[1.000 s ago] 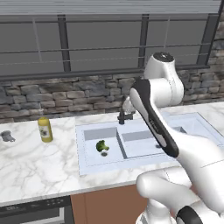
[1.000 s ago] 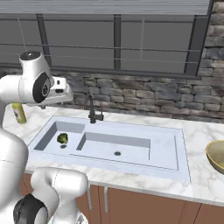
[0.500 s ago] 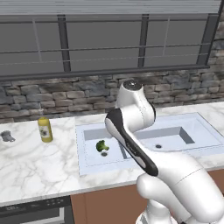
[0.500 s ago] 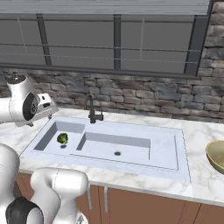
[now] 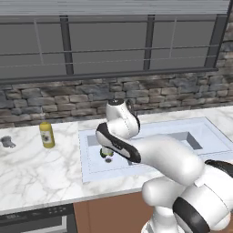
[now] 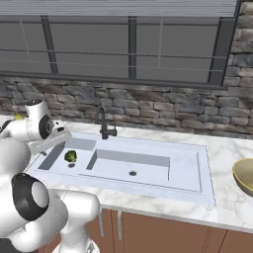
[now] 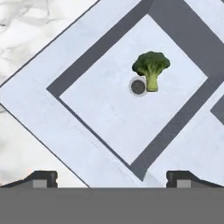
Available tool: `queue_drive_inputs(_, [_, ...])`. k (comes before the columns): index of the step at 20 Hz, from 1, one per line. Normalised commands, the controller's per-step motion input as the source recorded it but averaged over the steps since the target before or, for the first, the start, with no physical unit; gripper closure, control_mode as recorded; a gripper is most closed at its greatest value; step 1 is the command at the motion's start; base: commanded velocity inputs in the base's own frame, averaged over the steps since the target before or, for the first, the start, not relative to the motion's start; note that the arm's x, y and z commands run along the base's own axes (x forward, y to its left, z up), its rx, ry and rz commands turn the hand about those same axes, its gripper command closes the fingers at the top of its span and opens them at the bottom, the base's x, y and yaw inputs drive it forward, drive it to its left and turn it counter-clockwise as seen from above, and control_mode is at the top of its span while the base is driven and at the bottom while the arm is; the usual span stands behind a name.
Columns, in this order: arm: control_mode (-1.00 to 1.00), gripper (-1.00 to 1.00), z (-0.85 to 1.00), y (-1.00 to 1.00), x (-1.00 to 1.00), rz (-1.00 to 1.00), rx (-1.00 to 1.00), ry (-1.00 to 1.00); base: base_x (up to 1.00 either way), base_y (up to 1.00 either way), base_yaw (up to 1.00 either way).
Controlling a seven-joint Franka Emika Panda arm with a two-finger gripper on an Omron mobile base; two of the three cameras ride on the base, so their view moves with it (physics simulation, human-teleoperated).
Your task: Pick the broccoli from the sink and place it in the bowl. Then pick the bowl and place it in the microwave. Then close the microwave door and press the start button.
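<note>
The broccoli (image 7: 151,68), a small dark-green floret with a pale stem, lies in the left basin of the pale sink (image 7: 100,113), right beside the round drain (image 7: 138,86). My gripper (image 7: 111,179) hangs above that basin, open, with nothing between its fingertips (image 7: 41,178); the floret is ahead of it and off to one side. From the right base, the broccoli (image 6: 70,156) lies free in the sink (image 6: 148,170), and the olive-yellow bowl (image 6: 244,174) stands on the counter at the far right. My arm partly covers the broccoli (image 5: 108,154) from the left base. The microwave is out of view.
A dark curved faucet (image 6: 104,123) rises behind the sink's divider. A yellow bottle (image 5: 46,134) and a small grey object (image 5: 5,142) stand on the marble counter left of the sink (image 5: 91,175). A stone wall and window run behind.
My arm has swung left across the sink and lowered its hand over the left basin by the broccoli. The gripper stays open. The broccoli and bowl have not moved.
</note>
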Motion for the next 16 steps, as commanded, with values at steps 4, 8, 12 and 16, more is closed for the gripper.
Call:
queue_drive_inputs(4, [-1.00,-1.00,-0.61,0.06,0.62,0.05,-0.14,0.00,0.00,0.00,0.00])
queue_drive_inputs(8, [-1.00,-1.00,-0.46,0.00,0.71,0.01,-0.05,0.00,0.00,0.00,0.00])
queue_drive_inputs(12, [-1.00,-1.00,-0.54,0.00,0.53,0.00,-0.01,0.00,0.00,0.00,0.00])
queue_drive_inputs(16, [-1.00,-1.00,-0.61,0.00,0.46,0.00,0.00,0.00,0.00,0.00,0.00])
